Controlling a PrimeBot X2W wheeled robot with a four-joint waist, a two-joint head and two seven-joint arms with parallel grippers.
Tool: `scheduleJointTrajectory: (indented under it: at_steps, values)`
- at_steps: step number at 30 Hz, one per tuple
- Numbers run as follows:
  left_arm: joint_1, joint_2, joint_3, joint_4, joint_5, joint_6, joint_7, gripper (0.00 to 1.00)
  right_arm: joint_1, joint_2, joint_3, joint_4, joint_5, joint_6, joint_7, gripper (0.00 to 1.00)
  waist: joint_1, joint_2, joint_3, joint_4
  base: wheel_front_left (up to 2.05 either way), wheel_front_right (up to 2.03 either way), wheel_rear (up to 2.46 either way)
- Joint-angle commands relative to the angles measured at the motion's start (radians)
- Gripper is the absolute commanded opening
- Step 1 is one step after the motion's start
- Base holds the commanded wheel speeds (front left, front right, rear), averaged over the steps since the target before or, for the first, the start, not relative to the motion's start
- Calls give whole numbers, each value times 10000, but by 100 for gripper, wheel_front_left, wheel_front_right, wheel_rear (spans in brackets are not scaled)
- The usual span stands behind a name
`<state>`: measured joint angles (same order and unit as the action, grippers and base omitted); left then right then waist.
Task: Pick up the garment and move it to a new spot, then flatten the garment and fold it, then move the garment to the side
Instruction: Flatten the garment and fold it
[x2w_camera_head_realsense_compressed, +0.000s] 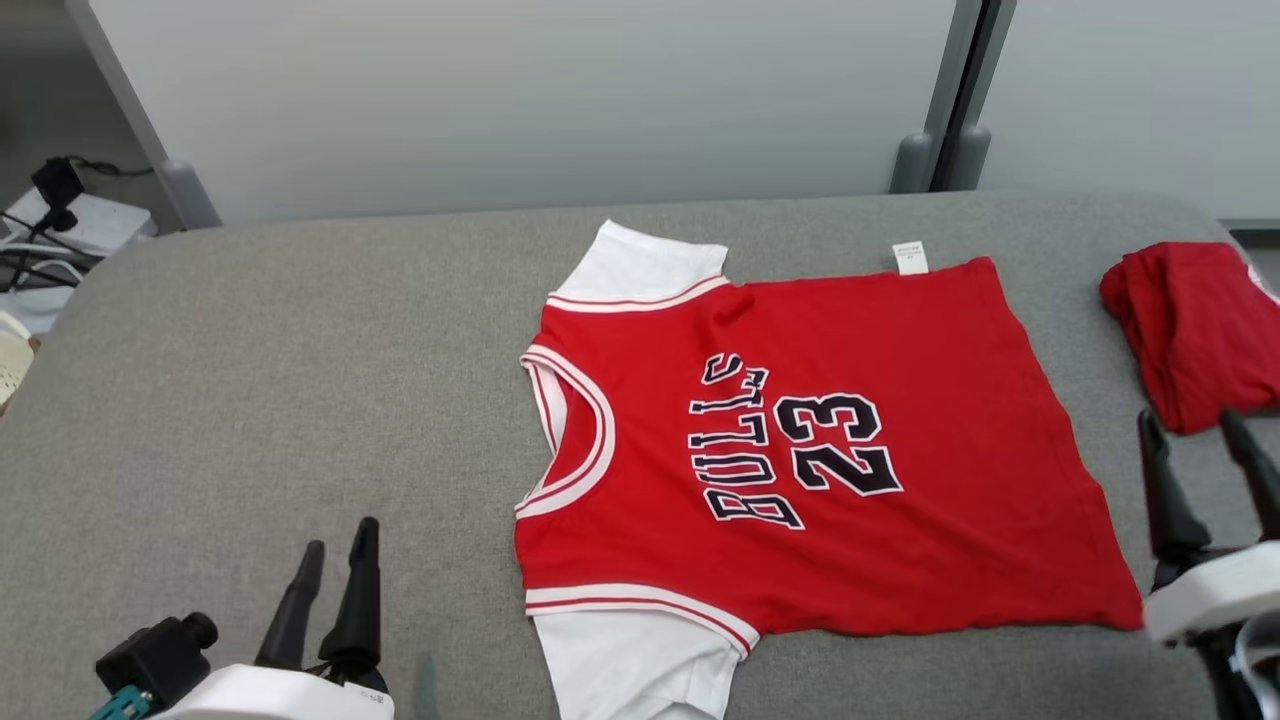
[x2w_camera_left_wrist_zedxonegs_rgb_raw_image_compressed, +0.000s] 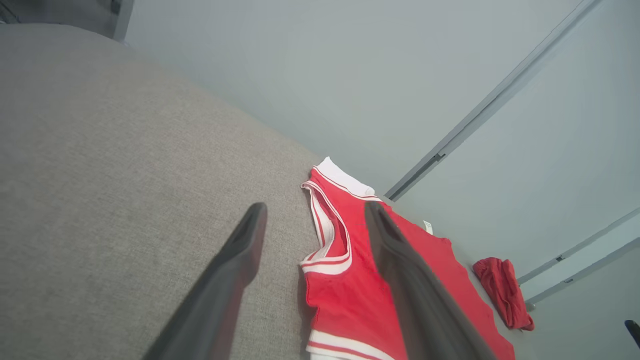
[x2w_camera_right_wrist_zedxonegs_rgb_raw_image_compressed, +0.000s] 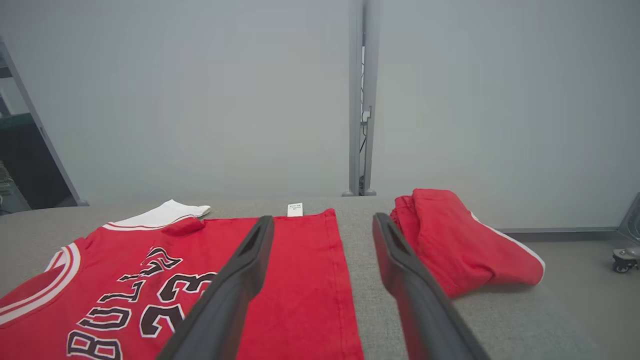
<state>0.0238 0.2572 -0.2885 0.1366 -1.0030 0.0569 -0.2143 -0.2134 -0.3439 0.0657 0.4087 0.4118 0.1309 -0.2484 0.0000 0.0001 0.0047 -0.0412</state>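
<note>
The jersey (x2w_camera_head_realsense_compressed: 800, 450) lies flat in the middle of the worktop (x2w_camera_head_realsense_compressed: 250, 350), not yet folded. The left tool (x2w_camera_head_realsense_compressed: 341, 535), left of it, and the right tool (x2w_camera_head_realsense_compressed: 1188, 418), right of it, stand wide open and empty. Folding and moving it aside seem to remain.

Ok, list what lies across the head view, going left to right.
White box with black cables → left hand → red Bulls 23 jersey → folded red garment.

One jersey (x2w_camera_head_realsense_compressed: 950, 400), one folded red garment (x2w_camera_head_realsense_compressed: 1195, 320)
</note>
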Motion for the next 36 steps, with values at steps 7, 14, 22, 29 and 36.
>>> scheduleJointTrajectory:
  at_steps: [7,14,22,29,36]
  values:
    - [-32,-493,1478,-1139,2102,48,-466,100,711,905,-67,-1498,-598,-2,-132,100,0,-1,-432,-86,0,0,0]
    - [695,-1686,2283,-1351,4316,-954,-472,100,1380,1484,2,-1933,-749,-2,-133,100,0,-1,-633,-128,0,0,0]
    - [1348,-2054,2642,-1588,5677,-1538,-473,100,2250,1576,-109,-2616,-843,-2,-133,100,0,-1,-802,-95,0,0,0]
    - [1573,-2067,2637,-2074,6552,-1219,-474,100,2724,1384,349,-3326,-499,-2,-133,100,0,-1,-824,-111,0,0,0]
    - [1663,-2068,2523,-2189,6860,-1009,-474,100,2855,1346,401,-3486,-472,-2,-133,100,0,-1,-852,-134,0,0,0]
